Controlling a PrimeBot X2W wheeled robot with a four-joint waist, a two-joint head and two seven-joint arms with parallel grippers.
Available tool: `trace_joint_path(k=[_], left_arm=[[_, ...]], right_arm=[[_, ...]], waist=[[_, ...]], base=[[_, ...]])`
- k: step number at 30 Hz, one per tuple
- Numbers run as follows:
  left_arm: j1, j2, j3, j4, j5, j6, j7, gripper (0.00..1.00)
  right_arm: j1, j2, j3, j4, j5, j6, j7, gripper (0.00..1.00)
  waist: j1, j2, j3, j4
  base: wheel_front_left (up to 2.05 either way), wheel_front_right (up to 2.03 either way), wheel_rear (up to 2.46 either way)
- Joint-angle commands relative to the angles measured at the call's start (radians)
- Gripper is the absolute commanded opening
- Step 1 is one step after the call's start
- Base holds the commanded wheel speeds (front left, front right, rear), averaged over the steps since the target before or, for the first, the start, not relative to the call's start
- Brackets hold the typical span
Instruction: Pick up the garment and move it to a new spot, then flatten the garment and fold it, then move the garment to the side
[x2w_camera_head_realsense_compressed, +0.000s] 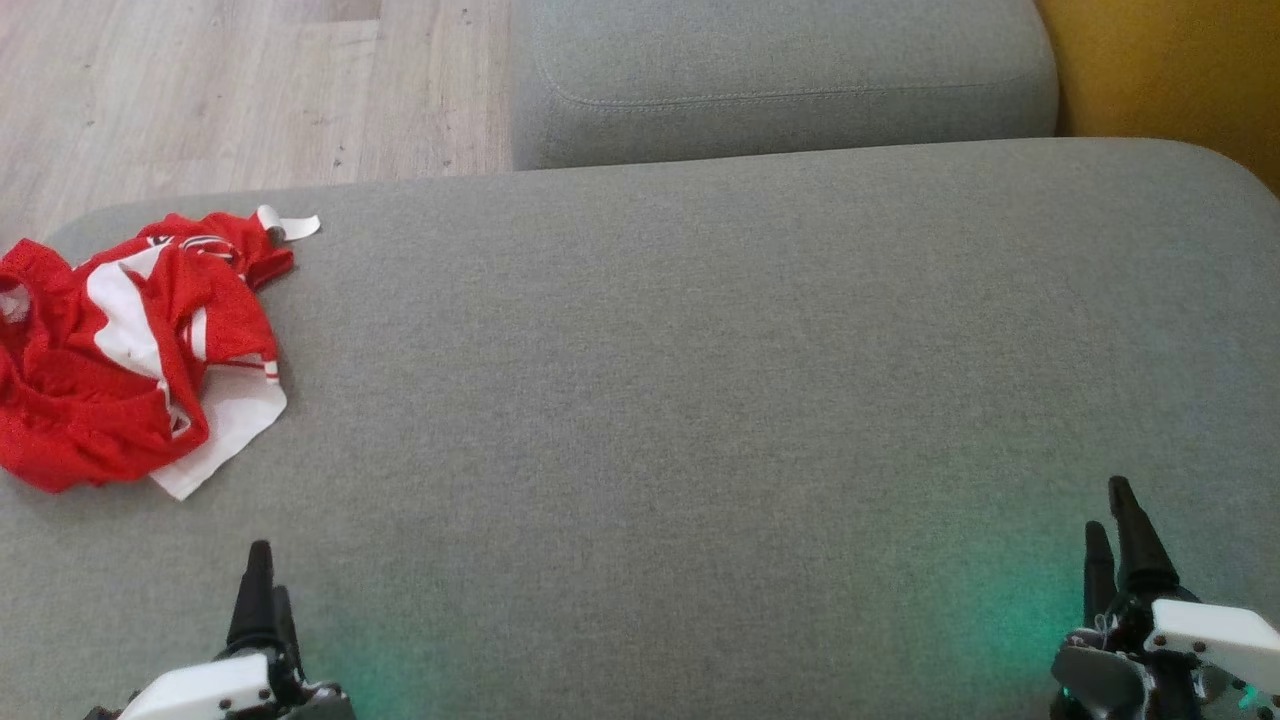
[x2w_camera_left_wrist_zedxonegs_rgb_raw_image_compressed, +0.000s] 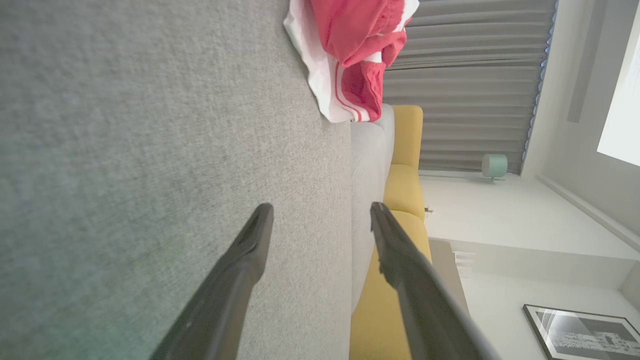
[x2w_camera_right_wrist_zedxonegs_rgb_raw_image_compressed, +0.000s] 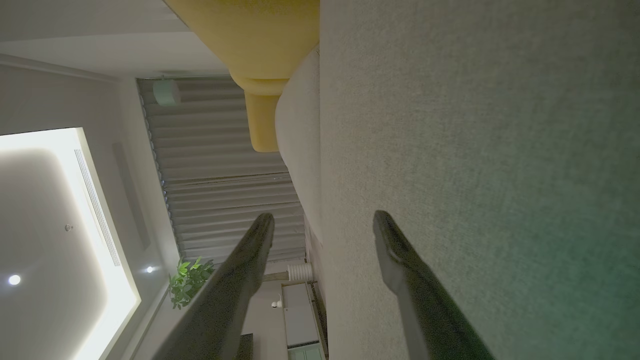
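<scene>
Left gripper (x2w_camera_head_realsense_compressed: 268, 570) and right gripper (x2w_camera_head_realsense_compressed: 1107, 505) hang over the near edge of the grey cushion (x2w_camera_head_realsense_compressed: 700, 400), fingers spread wide with nothing in them, and the crumpled red-and-white garment (x2w_camera_head_realsense_compressed: 120, 350) lies farther out by the cushion's left edge, well clear of both.

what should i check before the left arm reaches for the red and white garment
1. Left gripper open and empty: ok, its fingers stand apart with nothing between them.
2. Right gripper open and empty: ok.
3. Garment located: ok, it lies crumpled at the left end of the grey cushion, ahead of the left gripper.
4. Garment free of both grippers: ok, neither touches it.
5. Spot to move it to: ok, bare cushion stretches to its right.
6. Clean edge to grasp: cannot tell, the folds hide the hems and the head view cuts off its left side.
</scene>
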Motion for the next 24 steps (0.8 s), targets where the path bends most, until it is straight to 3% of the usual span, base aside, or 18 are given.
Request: trace_joint_path(k=[1, 5, 24], left_arm=[[-0.033, 0.004, -0.006, -0.04, 0.011, -0.001, -0.01, 1.0], [-0.03, 0.004, -0.01, -0.056, 0.036, -0.001, -0.022, 1.0], [-0.024, 0.005, -0.068, -0.167, 0.321, 0.038, -0.081, 1.0]], right_arm=[[-0.033, -0.004, 0.004, -0.037, -0.011, 0.001, -0.014, 1.0], [-0.032, -0.004, 0.003, -0.044, -0.035, 0.001, -0.026, 1.0], [-0.015, -0.005, 0.044, -0.143, -0.36, 0.002, -0.085, 1.0]], waist=[[0.0, 0.0, 0.0, 0.0], [0.0, 0.0, 0.0, 0.001], [0.0, 0.0, 0.002, 0.008]], base=[[0.0, 0.0, 0.0], [0.0, 0.0, 0.0], [0.0, 0.0, 0.0]])
